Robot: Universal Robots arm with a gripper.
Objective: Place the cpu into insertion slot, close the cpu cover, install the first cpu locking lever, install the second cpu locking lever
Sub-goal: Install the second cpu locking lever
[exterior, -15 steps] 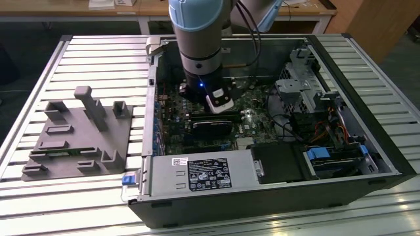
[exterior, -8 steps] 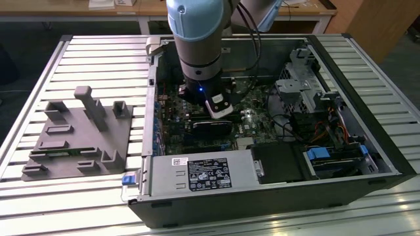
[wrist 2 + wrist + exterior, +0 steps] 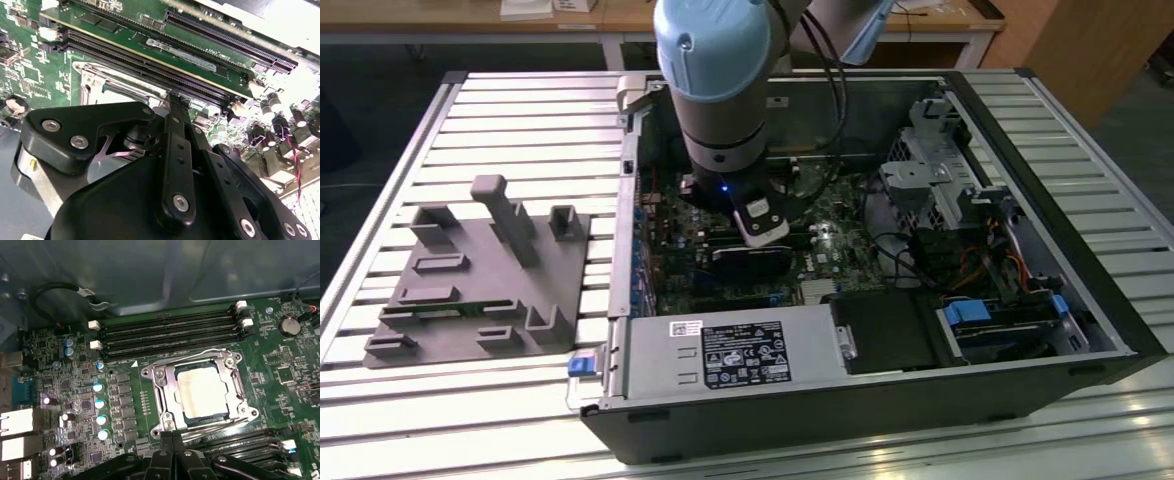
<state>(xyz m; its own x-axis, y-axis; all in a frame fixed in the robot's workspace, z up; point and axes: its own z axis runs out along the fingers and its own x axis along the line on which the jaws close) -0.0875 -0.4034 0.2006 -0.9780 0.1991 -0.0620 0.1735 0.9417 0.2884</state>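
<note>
Silver-grey cpu point(image 3: 202, 391) sits flat in the socket on the green motherboard point(image 3: 125, 400), framed by the cpu cover point(image 3: 170, 390), which lies closed down around it. Gripper point(image 3: 172, 437) is poised at the socket's near edge, fingertips together in both wrist views, jaws narrow with nothing between them; the tips are just beside the cover's rim and a thin locking lever point(image 3: 215, 426) running along that edge. Cpu lies just beyond the fingertips, apart from them. In the exterior view, the arm point(image 3: 720, 90) reaches down into the open computer case point(image 3: 881, 390).
</note>
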